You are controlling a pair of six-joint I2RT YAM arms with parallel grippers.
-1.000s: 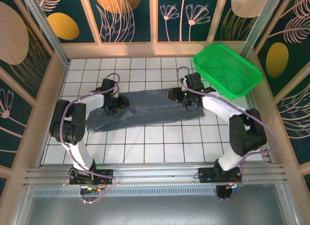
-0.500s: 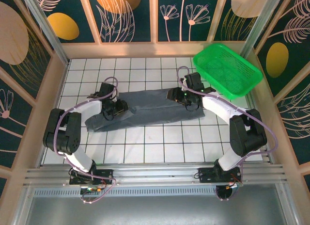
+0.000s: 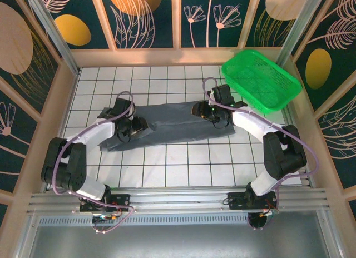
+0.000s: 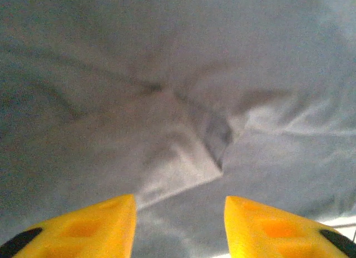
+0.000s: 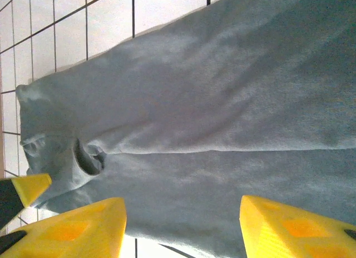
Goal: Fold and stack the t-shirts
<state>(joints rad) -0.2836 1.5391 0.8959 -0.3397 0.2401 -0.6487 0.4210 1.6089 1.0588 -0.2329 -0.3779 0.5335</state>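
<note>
The dark slate-grey t-shirt (image 3: pixel 172 124) lies folded lengthwise into a long strip across the middle of the white tiled table. My left gripper (image 3: pixel 133 127) hovers over its left end, open, and soft creased fabric (image 4: pixel 183 102) spreads beneath the yellow fingers (image 4: pixel 100 227). My right gripper (image 3: pixel 204 111) sits over the right part of the strip near its far edge, jaws wide apart with nothing between them. The right wrist view shows a long fold line running down the shirt (image 5: pixel 222 130) and the rumpled left end.
A bright green mesh basket (image 3: pixel 261 80) stands tilted at the far right corner. White tiles (image 3: pixel 183 163) lie bare in front of the shirt. Wooden-framed walls (image 3: pixel 50 113) close in the table on three sides.
The left arm has risen a little and shifted leftward, its gripper sliding slightly forward over the shirt's left end. The strip's left end looks a little more drawn in. The right gripper barely moved.
</note>
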